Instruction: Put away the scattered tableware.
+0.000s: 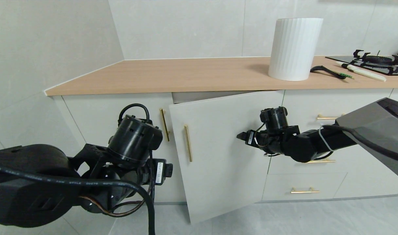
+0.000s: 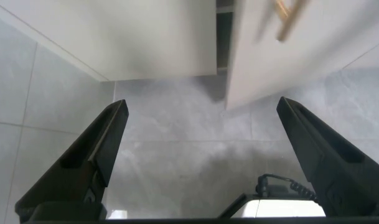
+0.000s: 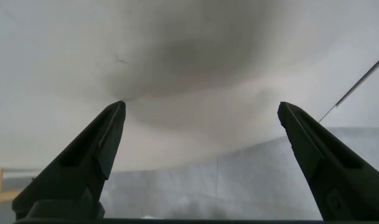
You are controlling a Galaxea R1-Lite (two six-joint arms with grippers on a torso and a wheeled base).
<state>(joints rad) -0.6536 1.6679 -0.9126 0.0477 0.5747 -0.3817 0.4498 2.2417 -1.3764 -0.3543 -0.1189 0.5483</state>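
Note:
On the wooden countertop (image 1: pixel 173 73), at the far right, lie a black spoon (image 1: pixel 326 70) and a long white-handled utensil (image 1: pixel 364 72), next to a tall white ribbed holder (image 1: pixel 294 49). Below the counter a white cabinet door (image 1: pixel 218 153) with a gold handle (image 1: pixel 188 143) stands partly ajar. My right gripper (image 3: pixel 201 106) is open, its fingers (image 3: pixel 96 155) close against the door's face with nothing between them. My left gripper (image 2: pixel 201 106) hangs open low in front of the left cabinets, above the grey floor, with the door's handle (image 2: pixel 289 17) beyond it.
A black gas hob (image 1: pixel 378 60) sits at the counter's far right. Drawers with gold handles (image 1: pixel 302 190) are to the right of the ajar door. Another cabinet handle (image 1: pixel 164 124) is just left of it. The tiled wall closes off the left side.

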